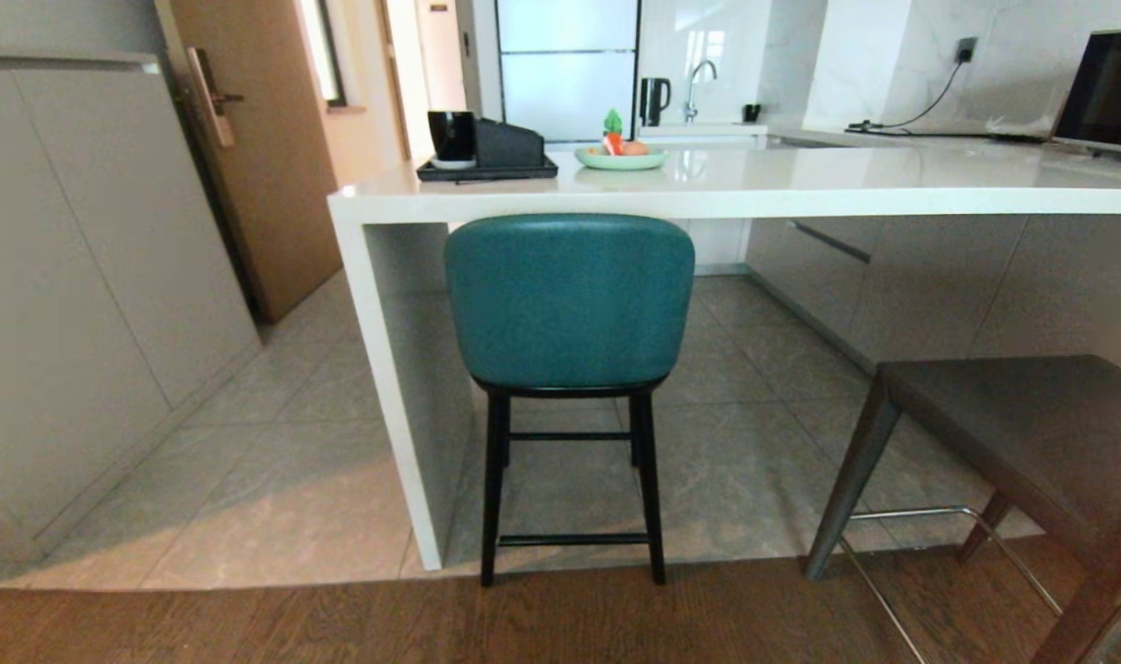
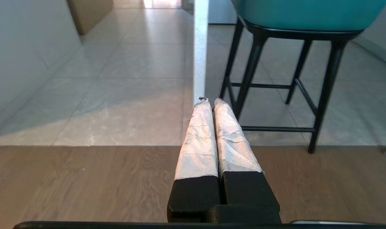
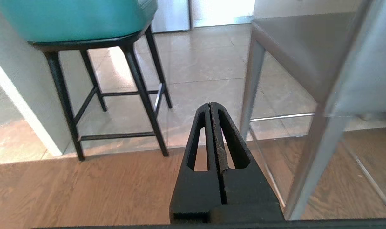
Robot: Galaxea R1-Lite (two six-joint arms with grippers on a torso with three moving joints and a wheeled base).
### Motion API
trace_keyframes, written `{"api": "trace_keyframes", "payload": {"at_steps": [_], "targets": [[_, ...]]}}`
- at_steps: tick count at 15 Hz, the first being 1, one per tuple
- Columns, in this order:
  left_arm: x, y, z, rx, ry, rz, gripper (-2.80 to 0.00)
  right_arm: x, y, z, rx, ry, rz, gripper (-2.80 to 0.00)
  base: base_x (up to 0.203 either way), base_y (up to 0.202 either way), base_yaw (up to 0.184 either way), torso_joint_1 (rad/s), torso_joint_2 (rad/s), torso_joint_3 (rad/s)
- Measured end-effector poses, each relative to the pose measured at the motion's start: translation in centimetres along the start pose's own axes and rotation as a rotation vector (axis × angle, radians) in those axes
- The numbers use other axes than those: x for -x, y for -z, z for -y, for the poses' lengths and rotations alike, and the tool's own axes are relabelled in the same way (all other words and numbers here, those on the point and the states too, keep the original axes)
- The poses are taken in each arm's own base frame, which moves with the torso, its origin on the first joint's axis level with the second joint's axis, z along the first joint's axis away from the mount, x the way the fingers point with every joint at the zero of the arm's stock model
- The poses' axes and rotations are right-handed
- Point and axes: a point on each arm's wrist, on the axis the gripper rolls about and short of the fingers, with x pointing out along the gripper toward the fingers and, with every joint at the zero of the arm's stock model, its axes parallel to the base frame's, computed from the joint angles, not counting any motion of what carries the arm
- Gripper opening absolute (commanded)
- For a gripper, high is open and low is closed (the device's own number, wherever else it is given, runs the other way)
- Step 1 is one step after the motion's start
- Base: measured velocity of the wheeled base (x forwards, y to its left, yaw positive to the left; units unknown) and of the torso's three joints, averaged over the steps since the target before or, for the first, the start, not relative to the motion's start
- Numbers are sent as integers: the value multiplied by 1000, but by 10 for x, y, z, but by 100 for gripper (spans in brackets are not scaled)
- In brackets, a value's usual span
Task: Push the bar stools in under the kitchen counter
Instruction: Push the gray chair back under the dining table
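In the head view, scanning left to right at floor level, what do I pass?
Grey cabinet wall → wooden door → white slab side leg of the kitchen counter → teal bar stool → grey bar stool, standing out from the counter at the right edge.
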Motion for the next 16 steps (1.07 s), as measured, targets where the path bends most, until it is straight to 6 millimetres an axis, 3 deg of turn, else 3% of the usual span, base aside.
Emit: {"api": "trace_keyframes", "payload": {"at_steps": [16], "targets": [[0, 0, 0, 0, -2, -1, -280, 0, 0, 0, 0, 0, -1, -280, 0, -192, 2, 2, 3, 3]]}}
